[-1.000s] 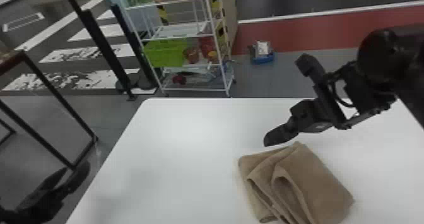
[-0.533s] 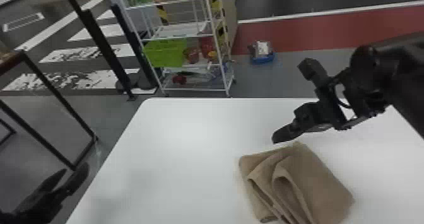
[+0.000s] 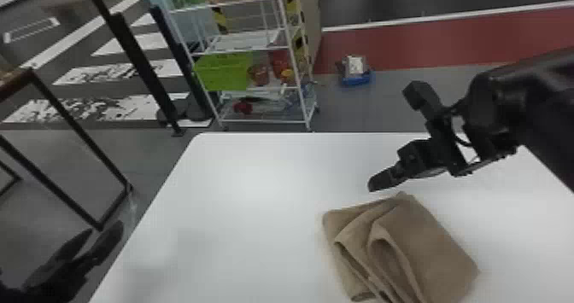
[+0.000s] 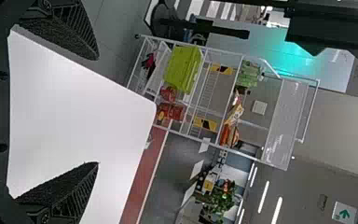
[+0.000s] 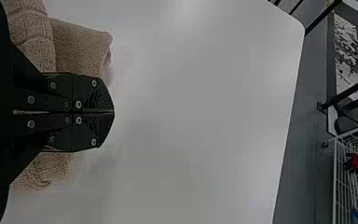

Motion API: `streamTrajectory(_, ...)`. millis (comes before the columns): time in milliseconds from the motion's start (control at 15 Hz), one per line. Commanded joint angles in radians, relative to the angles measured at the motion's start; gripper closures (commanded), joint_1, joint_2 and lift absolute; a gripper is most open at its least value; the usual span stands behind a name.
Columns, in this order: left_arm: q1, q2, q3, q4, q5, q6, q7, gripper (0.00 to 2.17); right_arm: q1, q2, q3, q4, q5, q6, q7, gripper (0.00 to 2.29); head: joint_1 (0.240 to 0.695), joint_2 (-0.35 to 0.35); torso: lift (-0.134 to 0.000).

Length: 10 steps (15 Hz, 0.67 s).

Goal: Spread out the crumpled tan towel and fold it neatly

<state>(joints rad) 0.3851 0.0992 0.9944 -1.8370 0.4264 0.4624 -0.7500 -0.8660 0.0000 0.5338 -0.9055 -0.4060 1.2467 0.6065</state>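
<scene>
White table (image 3: 256, 187) under the tan towel (image 3: 431, 242), rumpled in uneven folds near the closed right claw (image 5: 113, 112), the left claw (image 4: 96, 111) agape; spreading seems in hand, next needing opened fingers to pinch a loose layer.

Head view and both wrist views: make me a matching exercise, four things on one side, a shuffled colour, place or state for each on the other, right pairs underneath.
1. Tan towel
2. Left gripper
3. Right gripper
4. Bin on the rack

A. Jaws shut, near the towel's far corner
B. Bright green
C. Jaws open, off to the left of the table in the head view
D. Lying in overlapping folds on the white table

Right pairs: 1-D, 2-C, 3-A, 4-B
</scene>
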Motion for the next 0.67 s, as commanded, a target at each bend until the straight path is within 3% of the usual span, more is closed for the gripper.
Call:
streamTrajectory(0, 0.003, -0.001, 0.003, 0.001, 0.000, 0.000, 0.001, 0.08, -0.001, 0.001, 0.020, 0.016, -0.025, -0.020, 0.016, 2.16, 0.695, 0.350, -0.122)
streamTrajectory(267, 0.001, 0.001, 0.000, 0.001, 0.000, 0.000, 0.008, 0.08, 0.028, 0.001, 0.035, -0.009, -0.073, 0.112, 0.044, 2.16, 0.695, 0.350, -0.122)
streamTrajectory(600, -0.009, 0.002, -0.005, 0.004, -0.003, 0.000, 0.012, 0.08, 0.062, 0.001, 0.037, -0.062, -0.077, 0.179, 0.130, 2.15, 0.695, 0.350, -0.122)
